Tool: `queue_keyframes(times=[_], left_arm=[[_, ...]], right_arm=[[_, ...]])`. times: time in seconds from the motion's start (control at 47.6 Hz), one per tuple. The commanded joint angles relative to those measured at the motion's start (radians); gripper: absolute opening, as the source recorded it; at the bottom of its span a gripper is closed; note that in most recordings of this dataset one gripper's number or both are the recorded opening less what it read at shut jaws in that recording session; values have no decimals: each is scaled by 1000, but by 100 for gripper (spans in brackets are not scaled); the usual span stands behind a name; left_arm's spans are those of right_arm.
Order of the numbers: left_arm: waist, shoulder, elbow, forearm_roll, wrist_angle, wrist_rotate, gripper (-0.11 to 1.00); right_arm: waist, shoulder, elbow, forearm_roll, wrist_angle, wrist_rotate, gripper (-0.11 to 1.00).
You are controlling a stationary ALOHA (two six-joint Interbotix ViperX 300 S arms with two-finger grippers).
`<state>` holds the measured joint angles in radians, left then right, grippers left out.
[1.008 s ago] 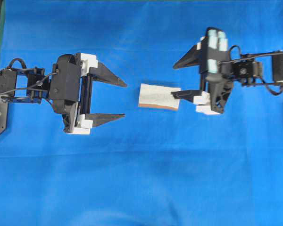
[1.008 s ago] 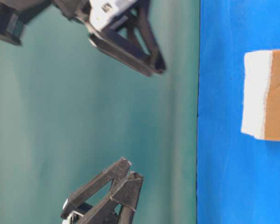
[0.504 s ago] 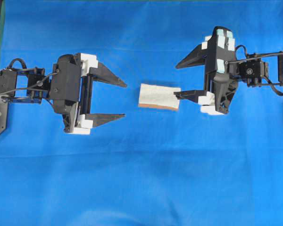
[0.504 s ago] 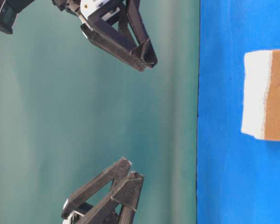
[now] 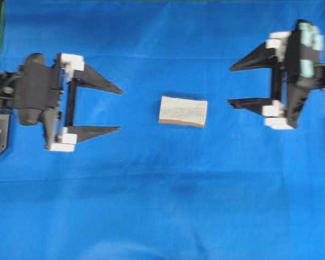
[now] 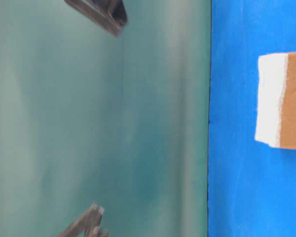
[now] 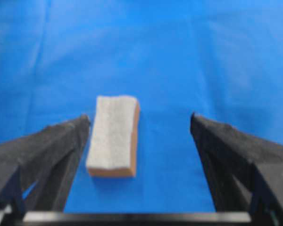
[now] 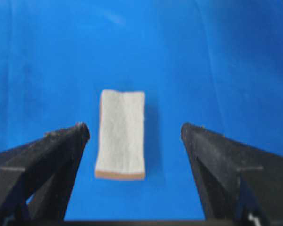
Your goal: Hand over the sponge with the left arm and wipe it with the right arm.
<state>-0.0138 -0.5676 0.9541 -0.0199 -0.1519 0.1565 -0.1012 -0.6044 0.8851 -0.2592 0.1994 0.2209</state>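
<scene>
Black left arm (image 5: 35,97), white blocks, pointed fingers, right arm (image 5: 298,70) with teal patches

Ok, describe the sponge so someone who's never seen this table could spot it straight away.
Look at the blue cloth that covers the table. Near its middle, between the two open black grippers, lies the sponge. It is a small flat rectangle, greyish-white on top with a thin orange-brown layer beneath, touching neither gripper.

Ahead of our left gripper (image 7: 139,121) we see the sponge (image 7: 114,135) lying flat on the blue cloth (image 7: 203,56), pale side up with an orange-brown layer beneath. Our fingers (image 7: 47,155) stand wide apart; the sponge sits nearer the left-hand finger, touching neither.
</scene>
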Motion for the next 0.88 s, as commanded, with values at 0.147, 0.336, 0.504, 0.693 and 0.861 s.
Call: queue_keyframes(times=[0.147, 0.336, 0.504, 0.693, 0.861], left_arm=[[-3, -187, 48, -2, 95, -3, 85], [-3, -365, 106, -2, 216, -3, 85], [-2, -546, 199, -2, 272, -5, 85], [-2, -712, 298, -9, 311, -5, 85], [-3, -785, 345, -9, 333, -6, 84]], right_arm=[[32, -210, 60, 3, 75, -2, 74], [46, -379, 143, 8, 133, 9, 74], [46, -517, 232, 38, 158, 9, 74], [46, -614, 342, 89, 107, 11, 73], [46, -641, 408, 138, -11, 12, 73]])
